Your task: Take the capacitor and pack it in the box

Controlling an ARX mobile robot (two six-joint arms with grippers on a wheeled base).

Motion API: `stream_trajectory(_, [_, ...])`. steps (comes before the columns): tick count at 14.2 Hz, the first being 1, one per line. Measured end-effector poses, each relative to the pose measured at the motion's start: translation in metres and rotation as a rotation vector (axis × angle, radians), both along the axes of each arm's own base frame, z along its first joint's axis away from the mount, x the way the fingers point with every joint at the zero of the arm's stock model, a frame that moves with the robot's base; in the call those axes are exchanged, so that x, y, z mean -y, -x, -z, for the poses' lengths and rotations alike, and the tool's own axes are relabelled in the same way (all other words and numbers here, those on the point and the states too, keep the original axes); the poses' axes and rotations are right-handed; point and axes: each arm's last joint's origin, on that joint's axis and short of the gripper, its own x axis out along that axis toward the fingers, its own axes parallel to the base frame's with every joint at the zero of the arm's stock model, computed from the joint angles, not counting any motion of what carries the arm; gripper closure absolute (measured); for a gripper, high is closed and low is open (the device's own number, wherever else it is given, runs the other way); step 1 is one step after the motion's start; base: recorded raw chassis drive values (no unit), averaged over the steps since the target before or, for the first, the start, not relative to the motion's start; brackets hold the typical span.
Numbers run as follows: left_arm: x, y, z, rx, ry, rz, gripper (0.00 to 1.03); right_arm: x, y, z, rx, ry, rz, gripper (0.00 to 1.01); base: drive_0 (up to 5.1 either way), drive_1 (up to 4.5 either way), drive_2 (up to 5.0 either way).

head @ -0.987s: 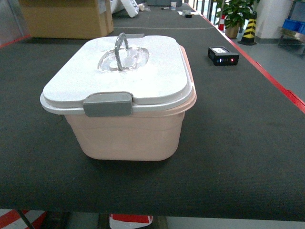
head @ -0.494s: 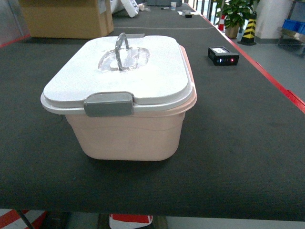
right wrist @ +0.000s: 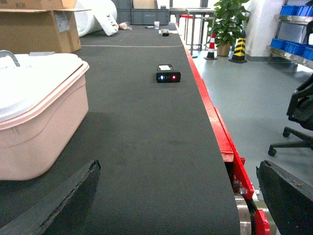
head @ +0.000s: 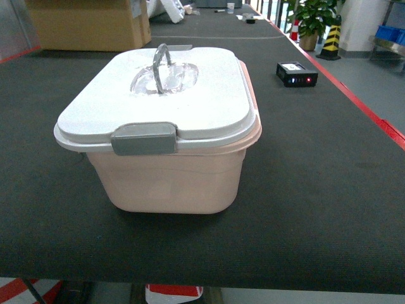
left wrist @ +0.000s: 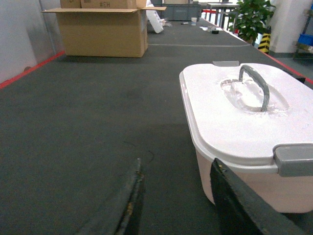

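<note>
The box (head: 171, 177) is a pale pink tub standing in the middle of the dark belt, closed by its white lid (head: 158, 95) with a grey latch (head: 143, 138) and an upright grey handle (head: 161, 66). The capacitor is out of view. My left gripper (left wrist: 176, 169) is closing and empty, low over the belt just left of the box (left wrist: 244, 181). On the other side of the box (right wrist: 39, 127), my right gripper (right wrist: 178, 169) stands wide open near the belt's red edge, holding nothing. Neither gripper shows in the head view.
A small black device with lit lights (head: 296, 73) lies on the belt at the back right. A brown cardboard carton (head: 88, 24) stands at the back left. The belt's red edge (right wrist: 215, 122) runs along the right, with floor, a chair (right wrist: 301, 117) and blue bins (right wrist: 293, 46) beyond.
</note>
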Motion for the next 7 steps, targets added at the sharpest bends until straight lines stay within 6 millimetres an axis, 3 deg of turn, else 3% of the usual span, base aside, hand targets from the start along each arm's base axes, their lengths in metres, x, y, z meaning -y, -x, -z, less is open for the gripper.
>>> stream_trajectory(3, [-0.007,0.011,0.01,0.011,0.007,0.002,1.02,0.0,0.0,0.0,0.0,0.0,0.0,0.03,0.0,0.0,0.0])
stream_trajectory(5, [-0.019,0.016,0.017,0.003,0.007,-0.022,1.01,0.0,0.0,0.0,0.0,0.0,0.001,0.03,0.0,0.0,0.0])
stream_trajectory(7, [-0.018,0.022,0.021,0.006,0.008,0.006,1.01,0.0,0.0,0.0,0.0,0.0,0.0,0.03,0.0,0.0,0.0])
